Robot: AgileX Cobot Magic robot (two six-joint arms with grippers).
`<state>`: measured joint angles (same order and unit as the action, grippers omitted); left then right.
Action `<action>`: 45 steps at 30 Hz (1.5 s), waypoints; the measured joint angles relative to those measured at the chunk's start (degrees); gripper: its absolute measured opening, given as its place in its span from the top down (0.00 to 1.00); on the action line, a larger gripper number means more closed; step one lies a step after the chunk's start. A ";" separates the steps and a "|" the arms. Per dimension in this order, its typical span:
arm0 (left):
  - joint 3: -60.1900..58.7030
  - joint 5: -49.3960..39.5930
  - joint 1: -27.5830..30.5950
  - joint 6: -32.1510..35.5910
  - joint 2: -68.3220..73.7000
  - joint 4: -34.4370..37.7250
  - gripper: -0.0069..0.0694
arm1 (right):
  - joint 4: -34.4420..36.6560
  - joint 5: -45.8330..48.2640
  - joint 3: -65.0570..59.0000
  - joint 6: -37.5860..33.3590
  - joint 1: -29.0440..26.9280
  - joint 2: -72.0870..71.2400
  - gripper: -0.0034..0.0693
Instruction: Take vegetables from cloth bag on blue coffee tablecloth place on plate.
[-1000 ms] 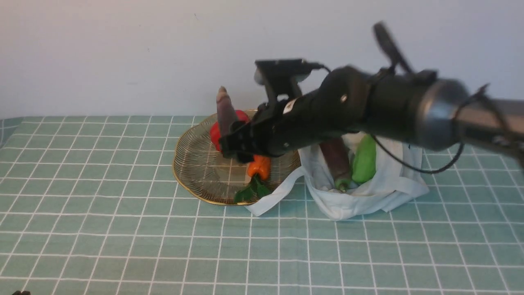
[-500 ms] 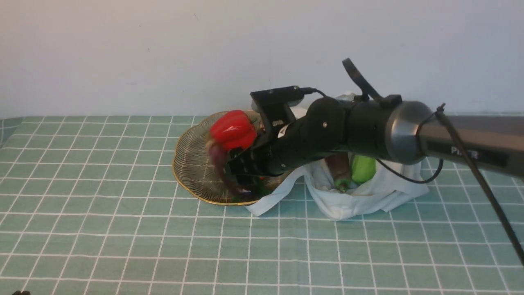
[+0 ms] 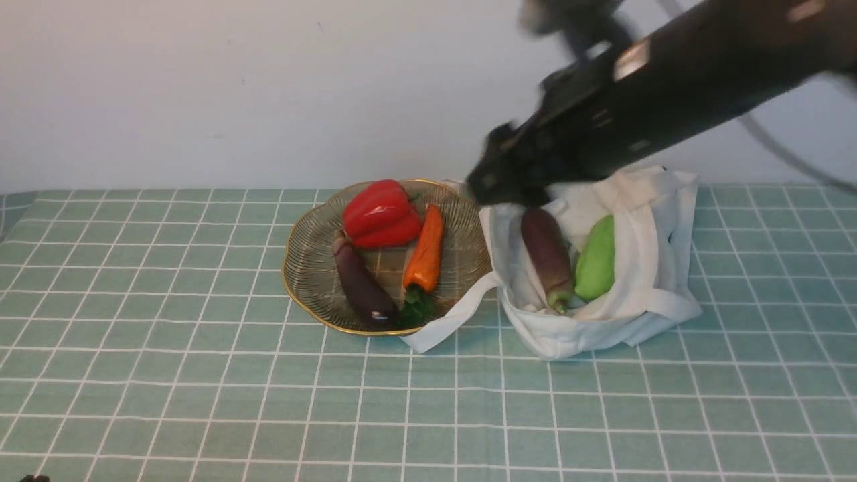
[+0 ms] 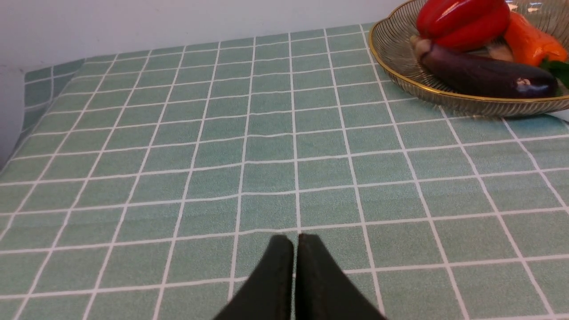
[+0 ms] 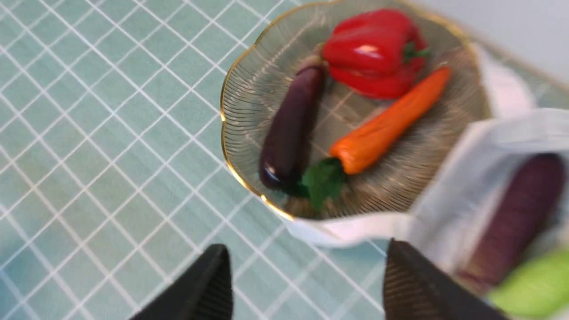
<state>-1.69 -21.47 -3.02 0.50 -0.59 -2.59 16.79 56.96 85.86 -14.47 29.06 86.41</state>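
Pale patch (image 3: 629, 59) on the right arm (image 3: 703, 60): blurred, cannot be read. The arm runs off the frame at 2 o'clock.

Right gripper (image 5: 306, 251): jaws spread wide, nothing between them. It is held in the air over the plate-side edge of the cloth bag (image 3: 643, 294). From the front its tip is only a dark smear.

Left gripper (image 4: 293, 240): jaws pressed together, over bare tablecloth (image 3: 201, 388).

Plate (image 3: 311, 274) sits at the bag's 9 o'clock, with the bag's strap (image 3: 448, 325) lying against its rim. On the plate:
- slim dark eggplant (image 3: 361, 284) at 7 o'clock
- red pepper (image 3: 381, 214) at 12
- orange vegetable (image 3: 425, 254) at 3

In the bag's mouth, the fat purple-brown eggplant (image 3: 548, 258) and the light-green vegetable (image 3: 596, 261) lie side by side. Their far ends are in view below the gripper.
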 joint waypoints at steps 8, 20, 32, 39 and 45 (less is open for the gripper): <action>0.00 0.00 0.00 0.00 0.00 0.00 0.92 | -13.04 14.99 0.00 3.85 -5.88 -23.96 0.82; 0.00 0.00 0.00 0.00 0.00 0.00 0.92 | -11.17 -15.44 -38.42 8.52 -6.40 -71.53 0.97; 0.00 0.00 0.00 0.00 0.00 0.00 0.92 | -8.73 -37.33 -64.09 3.19 -6.40 -84.19 0.97; 0.00 0.00 0.00 0.00 0.00 0.00 0.92 | -8.45 -34.81 -64.36 3.19 -6.40 -84.19 0.97; 0.00 0.00 0.00 0.00 0.00 0.00 0.92 | -8.45 -33.44 -64.47 3.19 -6.40 -84.19 0.97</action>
<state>-1.69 -21.47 -3.02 0.50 -0.59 -2.59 8.34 23.51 21.38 -11.29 22.66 2.23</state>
